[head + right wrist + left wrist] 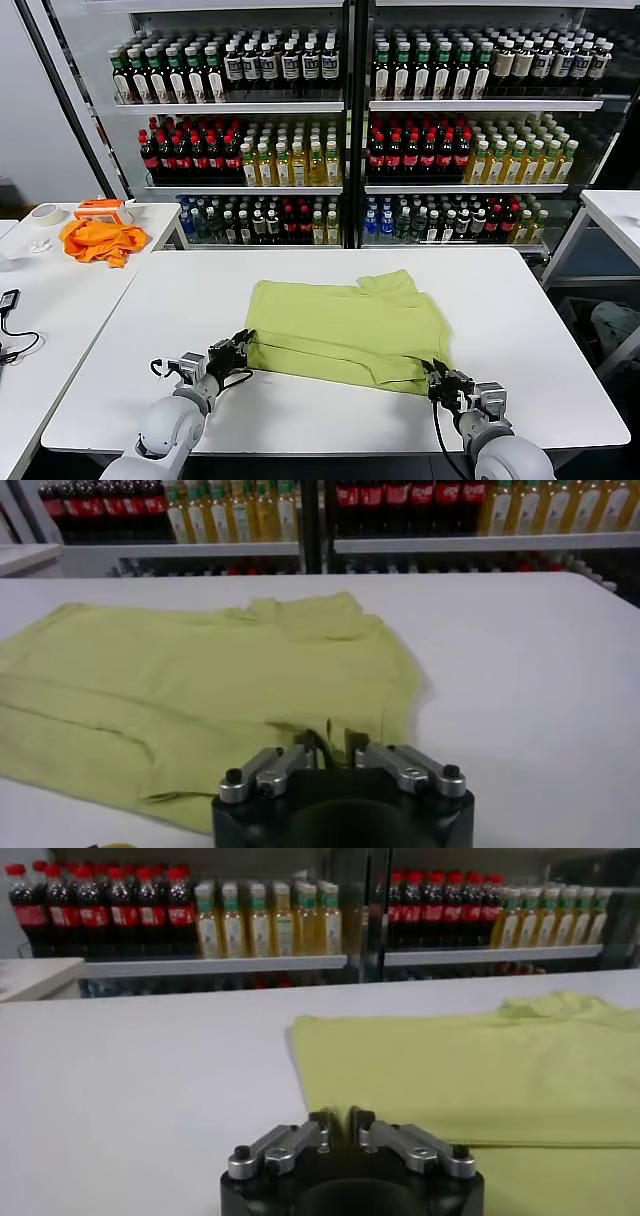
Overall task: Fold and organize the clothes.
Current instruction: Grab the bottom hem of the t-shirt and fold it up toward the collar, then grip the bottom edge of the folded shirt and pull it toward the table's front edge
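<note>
I'm working in a shop-like test room: glass-fronted coolers (345, 120) packed with bottled drinks (270, 155) behind white tables (150, 300).

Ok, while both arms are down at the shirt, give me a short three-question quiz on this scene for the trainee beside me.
1. True or false: the orange cloth lies on the same table as the green T-shirt.
2. Where are the left end effector and the right end effector? A: at the T-shirt's near edge, one by each near corner. B: both over the collar. C: parked on the side table.
3. What fills the shelves behind the table?
Key: 1 false, it lies on the side table to the robot's left. 2 A. 3 bottles.
</note>
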Tool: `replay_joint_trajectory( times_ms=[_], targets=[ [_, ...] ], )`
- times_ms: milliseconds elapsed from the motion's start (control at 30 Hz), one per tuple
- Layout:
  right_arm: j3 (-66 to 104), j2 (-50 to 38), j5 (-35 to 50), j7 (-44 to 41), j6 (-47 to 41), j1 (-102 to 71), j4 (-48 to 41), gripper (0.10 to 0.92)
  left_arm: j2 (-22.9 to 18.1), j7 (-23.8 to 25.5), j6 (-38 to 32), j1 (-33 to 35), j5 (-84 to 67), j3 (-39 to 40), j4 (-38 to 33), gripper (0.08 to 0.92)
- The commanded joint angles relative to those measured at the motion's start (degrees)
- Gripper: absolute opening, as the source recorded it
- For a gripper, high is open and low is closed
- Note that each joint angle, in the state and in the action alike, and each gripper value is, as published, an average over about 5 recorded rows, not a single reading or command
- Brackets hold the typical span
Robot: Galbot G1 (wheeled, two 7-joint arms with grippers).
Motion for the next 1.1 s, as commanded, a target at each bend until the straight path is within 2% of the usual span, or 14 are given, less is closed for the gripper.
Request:
replay_joint_trajectory(
  times_ms=[33,100,233,400,500,600,733,1100],
  targets=[
    [2.46,-1.53,0.07,-1.01,-0.98,-2.84,3.31,0.529,0.68,0.11,-4.12,1.89,-2.19,-0.97,-3.30,0.383],
    [3.02,-2.48,-1.22,-1.39,-0.97,-4.21,3.83,0.581,1.25,-0.28,-2.41,3.40,-2.58,-1.42,-5.96,0.443],
    [3.15,-2.55,-1.85,-0.66,-0.91,-4.62,1.75,0.694,2.15,-2.69,5.58,6.59,-2.34,-1.41,-10.78,0.556],
    [2.50,-1.55,-1.29,0.25,-0.87,-5.37,1.45,0.803,2.10,-5.41,12.29,8.32,-1.54,-1.33,-12.53,0.703],
    [2.07,-0.96,-0.91,1.14,-0.89,-5.67,1.42,0.820,2.02,-6.34,13.83,8.24,-1.50,-1.29,-12.45,0.780],
    [1.83,-0.53,0.39,1.99,-0.96,-6.12,1.68,0.818,2.13,-6.88,14.23,8.66,-1.51,-0.80,-13.03,0.814],
    [1.75,-0.35,1.28,2.04,-0.81,-6.04,1.16,0.759,2.06,-7.15,14.24,9.03,-1.52,-0.25,-13.42,0.748],
    [1.91,-0.01,1.19,1.42,0.52,-5.73,0.68,0.438,1.61,-7.02,14.24,9.10,-1.25,0.80,-13.11,0.445]
  ],
)
